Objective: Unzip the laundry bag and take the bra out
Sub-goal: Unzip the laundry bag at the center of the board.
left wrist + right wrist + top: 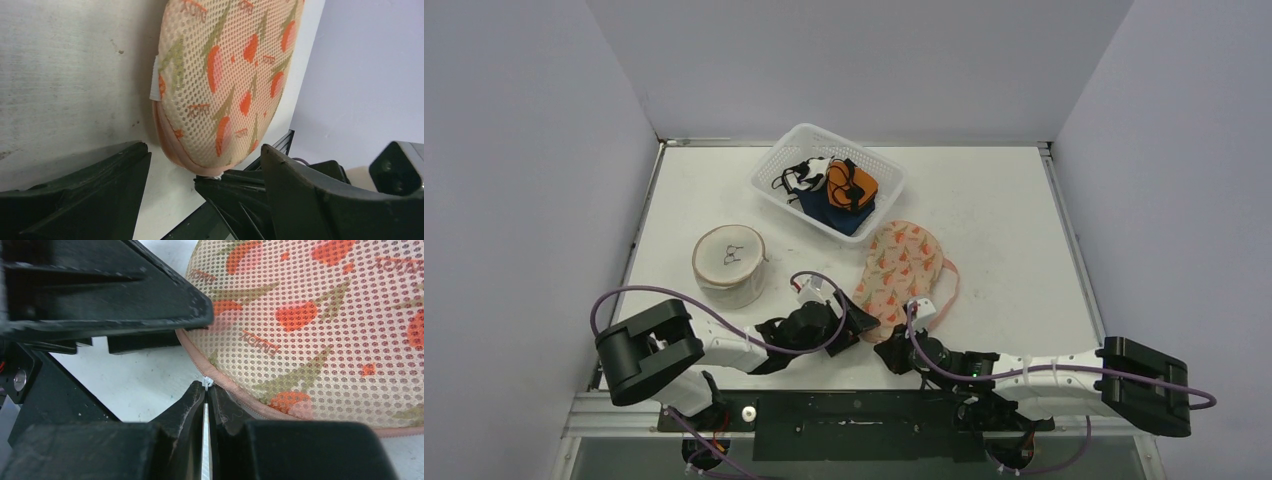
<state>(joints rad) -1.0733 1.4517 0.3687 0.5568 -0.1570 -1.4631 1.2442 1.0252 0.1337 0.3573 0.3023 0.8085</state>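
Where the right fingers (190, 405) meet, the laundry bag (310, 330)'s zipper pull (207, 384) barely shows.

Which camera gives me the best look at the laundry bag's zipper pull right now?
Right wrist: the zipper pull shows close up at the laundry bag seam, pinched by the right end effector. Left wrist shows only a pale speck at the bag's lower edge; top external leaves it too small to see.

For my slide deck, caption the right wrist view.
Right gripper pinching the zipper pull of the floral mesh laundry bag.
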